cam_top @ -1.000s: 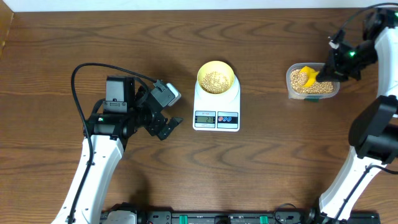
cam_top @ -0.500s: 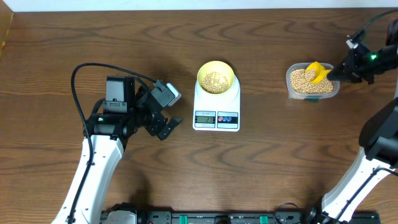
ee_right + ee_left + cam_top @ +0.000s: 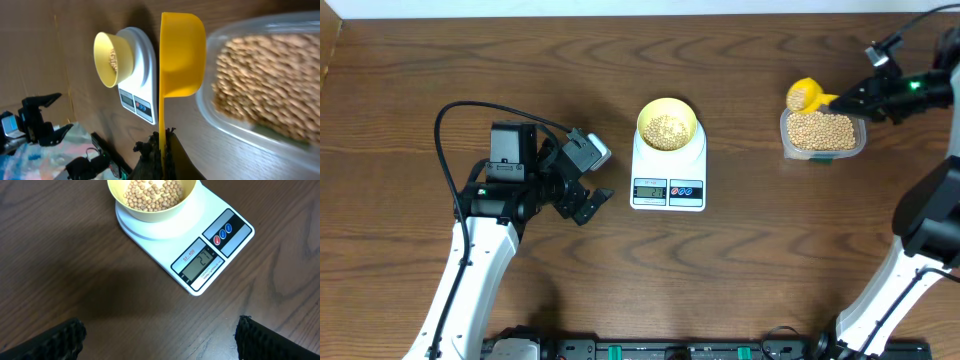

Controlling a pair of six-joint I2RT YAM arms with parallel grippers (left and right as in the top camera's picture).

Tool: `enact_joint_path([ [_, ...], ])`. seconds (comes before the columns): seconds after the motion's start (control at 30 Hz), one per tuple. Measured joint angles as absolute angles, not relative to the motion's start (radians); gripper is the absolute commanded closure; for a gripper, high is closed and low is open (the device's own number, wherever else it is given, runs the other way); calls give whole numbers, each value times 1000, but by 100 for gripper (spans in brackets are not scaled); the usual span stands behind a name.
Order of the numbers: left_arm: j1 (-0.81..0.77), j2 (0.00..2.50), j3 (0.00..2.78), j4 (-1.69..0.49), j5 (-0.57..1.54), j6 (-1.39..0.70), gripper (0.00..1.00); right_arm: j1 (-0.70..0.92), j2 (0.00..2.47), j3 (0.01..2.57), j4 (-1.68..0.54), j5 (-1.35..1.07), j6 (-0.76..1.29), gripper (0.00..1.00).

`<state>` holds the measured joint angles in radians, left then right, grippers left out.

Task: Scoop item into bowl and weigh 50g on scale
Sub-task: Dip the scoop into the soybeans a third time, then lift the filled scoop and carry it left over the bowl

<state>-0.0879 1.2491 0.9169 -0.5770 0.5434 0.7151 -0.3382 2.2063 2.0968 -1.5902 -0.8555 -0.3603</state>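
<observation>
Currently: loaded scoop in right tool, left tool wide by the scale

Right tool (image 3: pixel 163 145) is clamped tight on the thin handle of a yellow scoop (image 3: pixel 805 95). The cup of the scoop sticks straight out ahead of the fingertips. In the overhead view, tan beans (image 3: pixel 800 97) show inside the cup. The cup sits over a rim corner of a clear tub (image 3: pixel 786 140), which lies just below and beside the tool's tip and holds the main lot of beans. In the right wrist view the tub is blurred and the scoop shows only its outer side, so its load is hidden there.

Beyond the scoop, well apart from the right tool, a white scale (image 3: pixel 668 190) stands on the brown desk (image 3: pixel 470 60). A pale yellow-green bowl (image 3: pixel 643 117) sits on its platform, with a layer of beans covering the bowl's bottom.

Left tool (image 3: pixel 160 339) has its fingers spread wide with nothing between them. Both tips sit low in the left wrist view. The scale lies ahead of this tool, near but not touching. Its display (image 3: pixel 201 262) and round buttons (image 3: pixel 223 234) are at the end nearer the tool, the bowl at the farther end. Digits show on the display, but I cannot read them surely
</observation>
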Motion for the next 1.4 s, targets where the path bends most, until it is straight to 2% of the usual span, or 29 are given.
enact_joint_path([
  [0.6,-88,1249,917,-577,543,715,2,-24,2206,2093,-1434,-925,-287,99],
  [1.0,-88,1249,917,-577,543,715,2,105,2206,2107,-1427,-913,-245,99],
  [1.4,-88,1249,917,-577,543,715,3,211,2208,2134,-1427,-782,-213,99],
])
